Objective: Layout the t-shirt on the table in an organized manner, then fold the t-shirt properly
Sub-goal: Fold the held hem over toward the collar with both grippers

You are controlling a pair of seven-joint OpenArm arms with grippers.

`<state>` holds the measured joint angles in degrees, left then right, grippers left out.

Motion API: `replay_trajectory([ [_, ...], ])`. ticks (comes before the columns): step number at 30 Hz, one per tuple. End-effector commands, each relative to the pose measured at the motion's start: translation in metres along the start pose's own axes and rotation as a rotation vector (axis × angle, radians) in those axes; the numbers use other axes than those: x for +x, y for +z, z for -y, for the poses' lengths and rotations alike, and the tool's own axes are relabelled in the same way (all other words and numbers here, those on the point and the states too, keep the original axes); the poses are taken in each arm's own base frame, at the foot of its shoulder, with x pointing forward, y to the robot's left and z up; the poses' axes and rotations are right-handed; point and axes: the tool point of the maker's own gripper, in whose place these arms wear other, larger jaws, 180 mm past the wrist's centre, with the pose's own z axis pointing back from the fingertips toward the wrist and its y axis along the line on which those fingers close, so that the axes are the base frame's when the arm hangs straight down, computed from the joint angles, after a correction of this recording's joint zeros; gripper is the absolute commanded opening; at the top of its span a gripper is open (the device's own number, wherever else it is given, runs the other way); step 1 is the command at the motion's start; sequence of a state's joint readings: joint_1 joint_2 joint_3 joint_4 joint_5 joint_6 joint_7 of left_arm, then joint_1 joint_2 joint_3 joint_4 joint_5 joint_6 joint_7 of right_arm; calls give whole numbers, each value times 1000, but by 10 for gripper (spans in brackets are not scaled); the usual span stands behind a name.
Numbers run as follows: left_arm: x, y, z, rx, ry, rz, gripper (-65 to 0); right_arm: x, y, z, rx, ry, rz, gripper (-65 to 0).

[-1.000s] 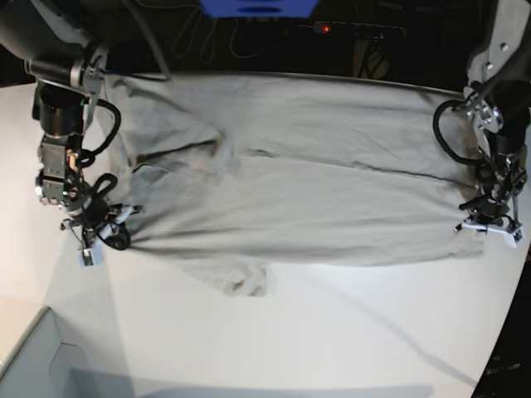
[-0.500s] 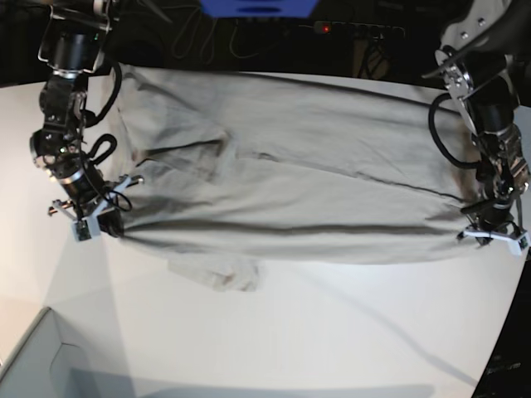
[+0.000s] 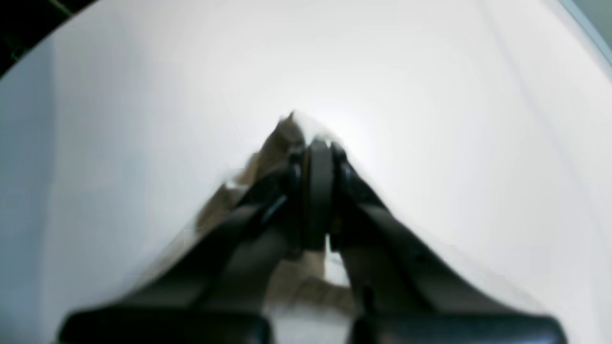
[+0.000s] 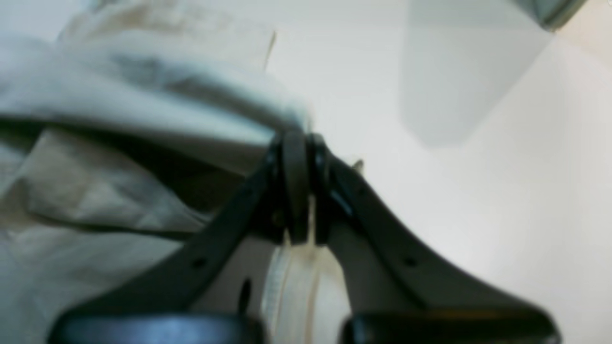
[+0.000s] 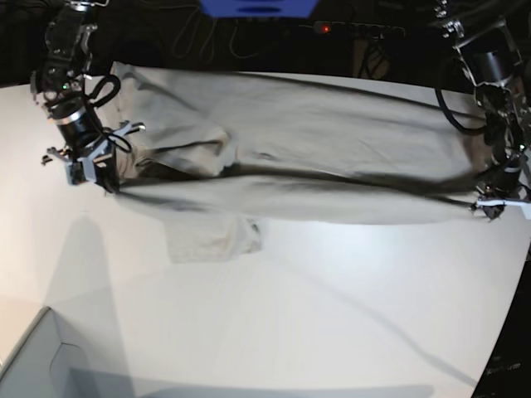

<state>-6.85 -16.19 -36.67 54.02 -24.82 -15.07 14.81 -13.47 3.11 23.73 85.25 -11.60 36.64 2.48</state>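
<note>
The light grey-beige t-shirt [image 5: 299,149] is stretched across the far half of the white table [image 5: 274,315], its near edge lifted off the surface and one sleeve [image 5: 211,239] lying below it. My right gripper [image 5: 98,172] is shut on the shirt's edge at the view's left; the right wrist view shows its jaws closed on folded cloth [image 4: 143,95]. My left gripper [image 5: 496,204] is shut on the shirt's edge at the view's right; the left wrist view shows cloth [image 3: 287,134] pinched between closed jaws, blurred.
A pale grey box corner [image 5: 33,365] sits at the near left. A power strip with a red light [image 5: 348,30] and cables lie behind the table's far edge. The table's curved edge runs down the right side [image 5: 518,274].
Both grippers have moved up and toward the far side, lifting the shirt's near edge with them. The sleeve below has been dragged farther back.
</note>
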Motion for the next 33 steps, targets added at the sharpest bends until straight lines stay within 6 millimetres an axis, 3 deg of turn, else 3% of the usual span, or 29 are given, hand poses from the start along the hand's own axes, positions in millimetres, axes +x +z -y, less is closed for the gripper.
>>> replay_trajectory([
  [1,22,0,-1,-8,-12,57,-650,7,5,-1,9,-2,42,-650],
  [6,13,2,-3,-3,-12,40,-650,-10,18,-9,23,-14,17,-650],
  [14,-8,13,-20,23,-31,-7,-642,-38,23,-17,51,-41,-53,-650],
  [16,-11,14,-21,24,-34,-15,-588,-40,23,-21,80,-49,-60,-627],
  [22,-17,20,-27,35,-35,-24,-323,-31,28,-19,73,-31,-35,-421],
  [25,-3,28,-21,15,-69,16,-296,-17,35,-14,48,-9,-3,-377],
  [29,28,36,-2,-41,-48,107,-297,9,36,-14,26,9,60,-377],
  [33,55,34,0,-58,-21,159,-297,22,32,-13,15,10,92,-375],
])
